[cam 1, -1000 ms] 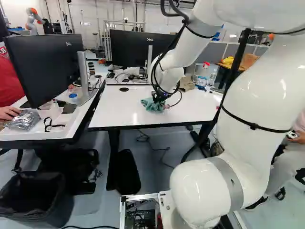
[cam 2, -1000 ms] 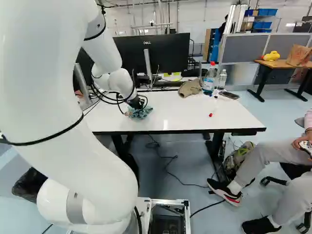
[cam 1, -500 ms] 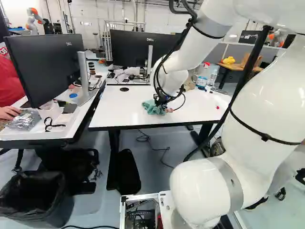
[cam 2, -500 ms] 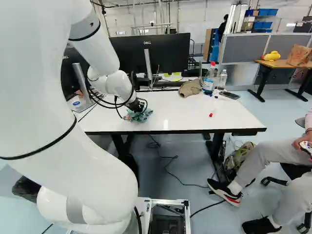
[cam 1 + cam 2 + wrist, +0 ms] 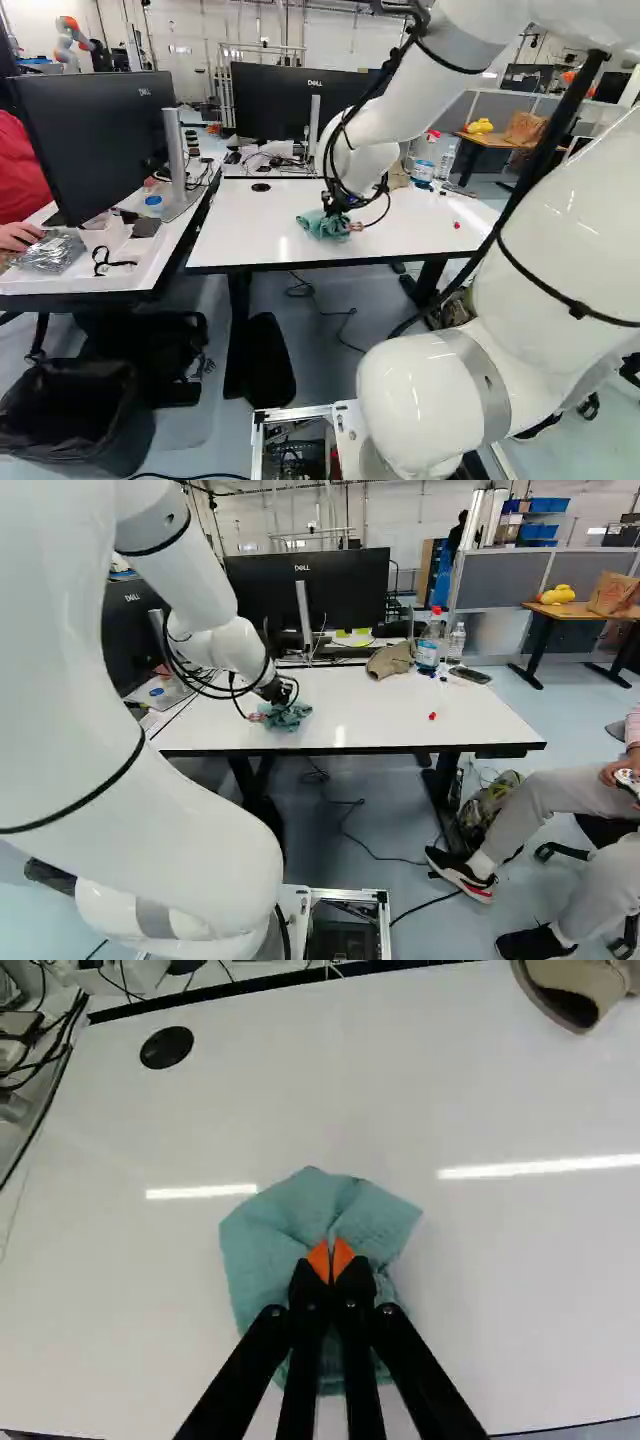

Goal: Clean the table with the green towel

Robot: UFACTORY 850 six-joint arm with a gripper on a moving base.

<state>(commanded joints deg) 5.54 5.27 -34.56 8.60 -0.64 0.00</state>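
Atop the white table (image 5: pixel 372 730), holds the bunched green towel (image 5: pixel 270 1240) pinched in the closed gripper (image 5: pixel 277 692). In the right base view, has a small red object (image 5: pixel 432 716) at three o'clock from the towel, a tan cap (image 5: pixel 389 661) at two.

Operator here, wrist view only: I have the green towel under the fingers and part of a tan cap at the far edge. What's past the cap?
Observer: Two bottles stand beside the cap: a larger one with a red top and a smaller clear one.

Operator: Any small litter I can't see?

Observer: A small red item lies on the table, right of the towel in the right base view, well apart from it.

Operator: Anything flat near the bottles?

Observer: A dark flat object, just nearer than the smaller bottle.
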